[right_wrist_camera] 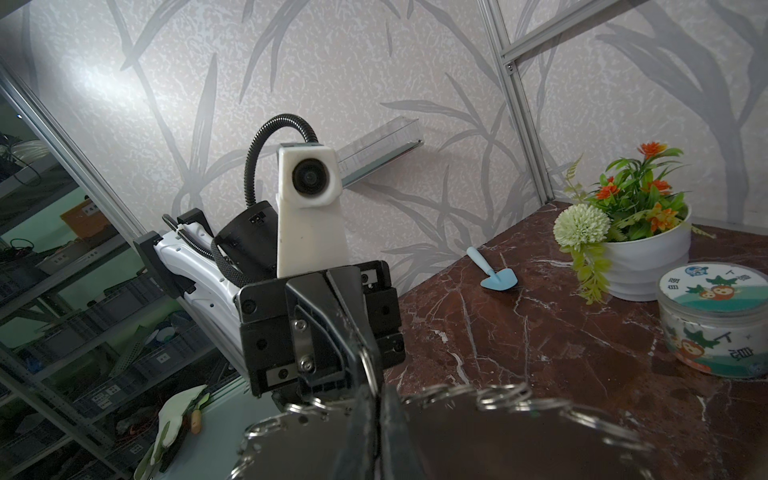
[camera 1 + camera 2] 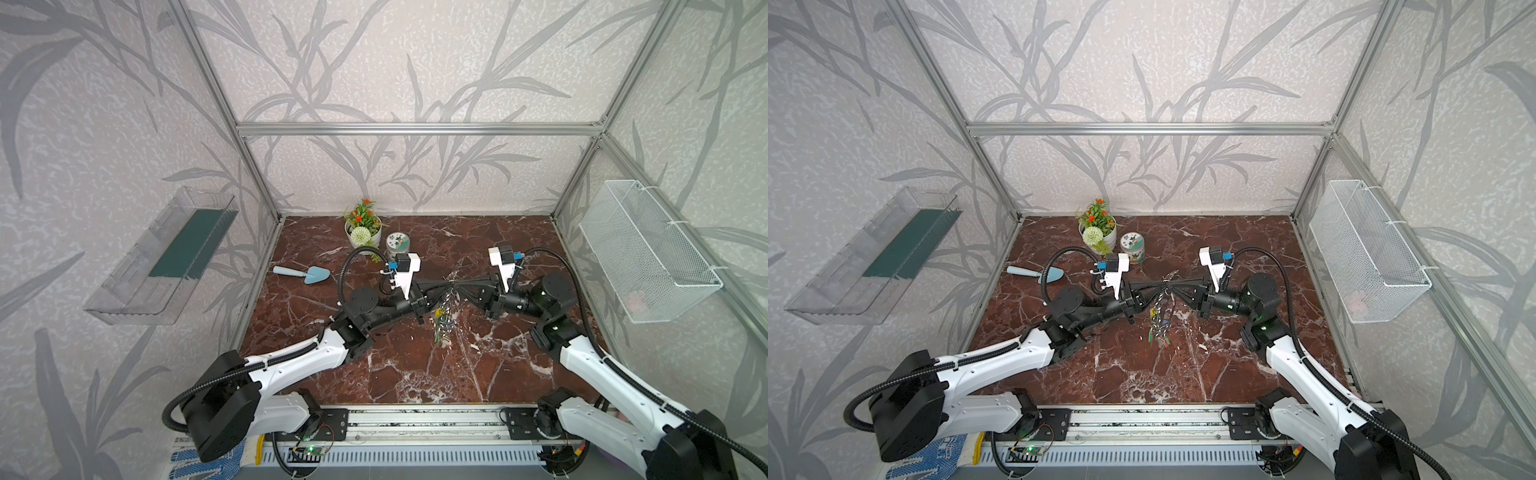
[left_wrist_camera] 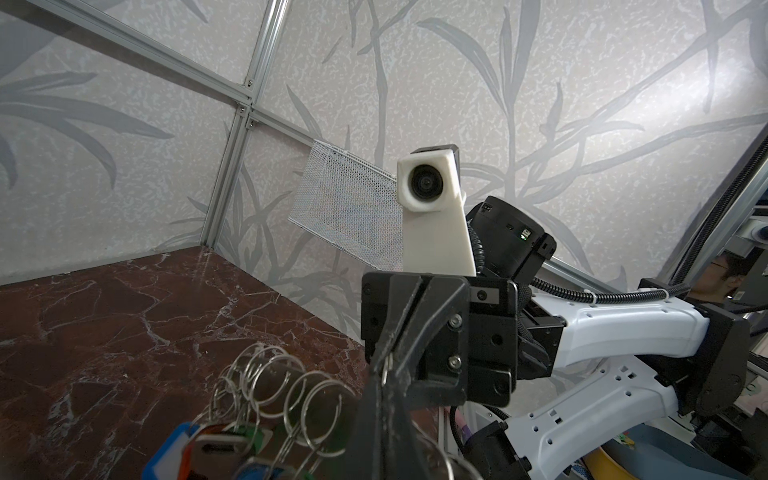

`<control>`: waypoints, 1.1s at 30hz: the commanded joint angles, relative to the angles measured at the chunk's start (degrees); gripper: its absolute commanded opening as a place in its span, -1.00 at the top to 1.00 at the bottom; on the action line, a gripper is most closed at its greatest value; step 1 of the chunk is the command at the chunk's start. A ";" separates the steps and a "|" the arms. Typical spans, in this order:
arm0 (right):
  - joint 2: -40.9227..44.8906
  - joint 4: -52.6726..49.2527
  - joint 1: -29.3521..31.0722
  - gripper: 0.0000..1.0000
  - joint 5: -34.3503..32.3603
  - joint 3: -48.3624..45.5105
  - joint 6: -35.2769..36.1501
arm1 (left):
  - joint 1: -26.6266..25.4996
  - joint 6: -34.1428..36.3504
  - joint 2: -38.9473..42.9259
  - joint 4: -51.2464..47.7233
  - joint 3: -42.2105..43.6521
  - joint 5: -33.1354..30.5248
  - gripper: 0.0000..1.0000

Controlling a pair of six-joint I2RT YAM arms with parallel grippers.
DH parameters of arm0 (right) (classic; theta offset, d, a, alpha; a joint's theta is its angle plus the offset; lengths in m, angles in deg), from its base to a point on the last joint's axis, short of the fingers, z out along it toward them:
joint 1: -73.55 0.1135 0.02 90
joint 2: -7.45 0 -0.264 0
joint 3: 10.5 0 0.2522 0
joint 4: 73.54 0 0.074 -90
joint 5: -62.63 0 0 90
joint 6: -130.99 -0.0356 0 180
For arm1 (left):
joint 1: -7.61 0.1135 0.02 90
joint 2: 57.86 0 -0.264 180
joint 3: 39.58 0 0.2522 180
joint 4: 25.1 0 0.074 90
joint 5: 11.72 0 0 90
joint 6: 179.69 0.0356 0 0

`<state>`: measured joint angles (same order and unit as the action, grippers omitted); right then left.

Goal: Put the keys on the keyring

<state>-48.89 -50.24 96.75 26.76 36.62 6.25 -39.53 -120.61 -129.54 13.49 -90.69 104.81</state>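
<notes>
The keyring (image 2: pixel 444 320) hangs above the marble floor in both top views, a grey metal plate (image 1: pixel 498 440) edged with small rings (image 3: pixel 270 382) and coloured tags (image 3: pixel 249 436). My left gripper (image 2: pixel 447 287) and right gripper (image 2: pixel 454 286) meet tip to tip over it. Both are shut on one small split ring (image 1: pixel 368 365) at the plate's upper edge. In the left wrist view my left gripper (image 3: pixel 385 386) faces the right gripper's fingertips (image 3: pixel 399 332). In the right wrist view my right gripper (image 1: pixel 372 390) pinches the same spot. I cannot pick out the keys among the hanging tags.
A white flower pot (image 2: pixel 365 235) and a round jar (image 2: pixel 397 245) stand at the back of the floor. A blue trowel (image 2: pixel 305 274) lies left of the arms. A white mesh basket (image 2: pixel 648 253) hangs on the right wall, a clear shelf (image 2: pixel 166 257) on the left wall.
</notes>
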 commanded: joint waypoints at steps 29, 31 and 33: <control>2.72 -5.51 0.44 1.00 -5.17 1.54 8.21 | 8.65 5.61 5.62 -34.29 -10.69 10.59 0.44; 2.64 -6.15 0.52 1.00 -4.73 1.77 9.27 | 9.66 10.06 6.60 -42.36 -13.12 12.46 0.31; 2.72 -8.36 0.63 1.00 -3.97 2.24 11.54 | 10.06 17.61 6.98 -54.04 -17.75 14.93 0.25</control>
<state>-46.75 -59.77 97.19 21.98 36.29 14.60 -29.85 -112.63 -124.58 -25.22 -103.45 115.25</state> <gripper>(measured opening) 0.050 0.368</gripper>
